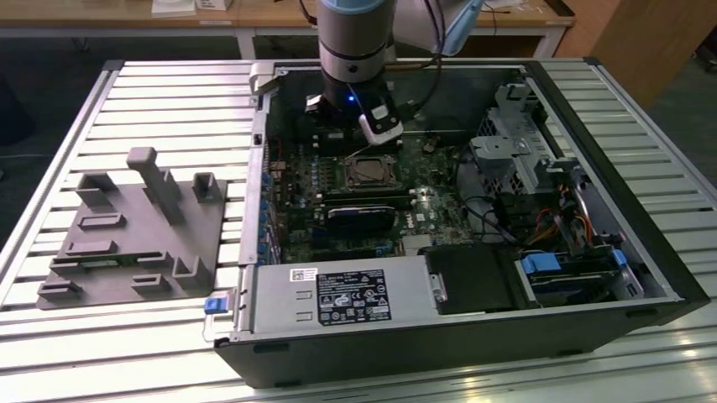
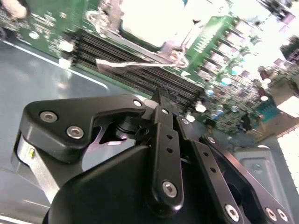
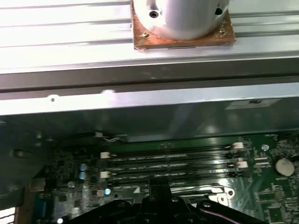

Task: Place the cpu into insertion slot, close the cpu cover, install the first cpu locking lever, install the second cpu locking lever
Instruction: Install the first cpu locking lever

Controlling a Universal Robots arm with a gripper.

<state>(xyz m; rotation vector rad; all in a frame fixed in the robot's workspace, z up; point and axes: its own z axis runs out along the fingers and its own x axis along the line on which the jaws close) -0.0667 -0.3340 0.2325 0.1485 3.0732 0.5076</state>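
On the slatted aluminium tabletop (image 1: 168,92) an open black computer case (image 1: 448,357) was laid on its side, with a grey moulded fixture block (image 1: 134,235) set close beside it toward the exterior view's left. The black gripper (image 1: 379,128) of the arm was held low inside the case, over the green circuit board (image 1: 437,210). In the second wrist view the jaws of the gripper (image 2: 161,95) appeared to be drawn narrow, tip to tip, and nothing could be made out between them. The small square black insertion slot with its metal rim (image 1: 370,173) was seen just beside the gripper, on the side nearer the exterior camera. Its centre looked dark in that view and glared white in the second wrist view (image 2: 149,21), so it could not be told whether the flat silver-grey cpu lay inside or whether the cpu cover was shut over it. Between the jaw tips and the slot, the long black memory slots (image 2: 117,74) were crossed, and these were also seen ahead of the gripper (image 3: 159,203) in the first wrist view (image 3: 168,161). A thin silver locking lever (image 2: 133,64) was seen at the slot's near edge, its long axis running along the memory slots and across the line from the jaws to the slot. It was apart from the jaws, not touched by them. The work was judged to lie at the lever stage, though this was not certain.
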